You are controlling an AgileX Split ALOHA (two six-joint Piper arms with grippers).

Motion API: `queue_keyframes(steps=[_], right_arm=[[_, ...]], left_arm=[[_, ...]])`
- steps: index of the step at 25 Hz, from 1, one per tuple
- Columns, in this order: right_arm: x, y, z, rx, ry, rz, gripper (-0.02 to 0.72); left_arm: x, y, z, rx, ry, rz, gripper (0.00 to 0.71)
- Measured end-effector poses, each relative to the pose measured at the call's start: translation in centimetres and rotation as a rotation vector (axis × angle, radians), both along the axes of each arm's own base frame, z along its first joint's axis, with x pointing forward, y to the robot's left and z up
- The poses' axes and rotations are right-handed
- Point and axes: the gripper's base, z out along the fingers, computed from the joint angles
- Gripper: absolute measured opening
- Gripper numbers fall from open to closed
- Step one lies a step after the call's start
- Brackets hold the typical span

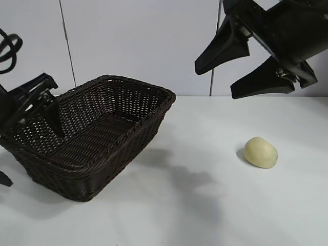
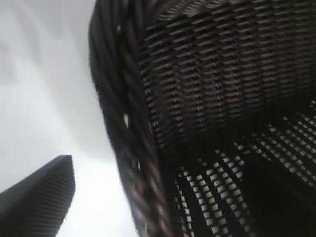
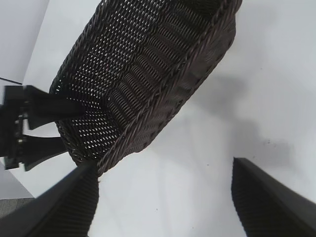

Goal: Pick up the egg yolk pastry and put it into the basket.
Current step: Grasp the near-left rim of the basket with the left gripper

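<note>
- Right hand (image 1: 228,77) hangs in the air with its 2 fingers spread wide and nothing between them; the egg yolk pastry (image 1: 261,152) lies on the bench (image 1: 205,205) below it, a little toward the camera, well apart from the fingertips.
- Pastry's long axis seems to run roughly across the exterior view, slightly tilted; I judge the spread fingers are wide enough to straddle it after a drop downward.
- Of the 2 arms, the right one is clearly nearer; the pastry is far from the left hand (image 1: 38,110).
- Basket (image 1: 97,138) sits well off to the side of the right hand, away from the pastry, so the carry would run across the bench toward it.
- Left hand is at the basket's far end, 1 finger inside the rim and 1 outside; it does not grip the wall.
- Right wrist view shows the basket and both fingertips but not the pastry.
</note>
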Motion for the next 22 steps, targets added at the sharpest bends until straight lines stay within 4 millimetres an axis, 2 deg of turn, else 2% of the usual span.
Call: queue_keyframes(steps=[4,6,8,11,12,13,22], right_arm=[[-0.1,0.0,0.0,0.000,0.004,0.007,0.540],[-0.1,0.0,0.0,0.001,0.006,0.009,0.540],[-0.1,0.0,0.0,0.001,0.006,0.009,0.540],[-0.1,0.0,0.0,0.001,0.007,0.009,0.540],[-0.1,0.0,0.0,0.001,0.007,0.009,0.540],[-0.1,0.0,0.0,0.001,0.007,0.009,0.540],[-0.1,0.0,0.0,-0.003,0.007,0.011,0.540]], left_arm=[[0.5,-0.1,-1.7,0.016,0.027,0.006,0.651],[0.5,-0.1,-2.0,0.019,0.034,0.006,0.594],[0.6,-0.1,-2.0,0.017,0.028,0.010,0.447],[0.6,-0.1,-2.0,0.016,0.026,0.013,0.167],[0.7,-0.1,-2.0,0.001,0.026,0.040,0.118],[0.8,-0.2,-1.9,-0.001,0.020,0.042,0.099],[1.9,-0.8,-0.4,-0.002,0.030,0.005,0.099]])
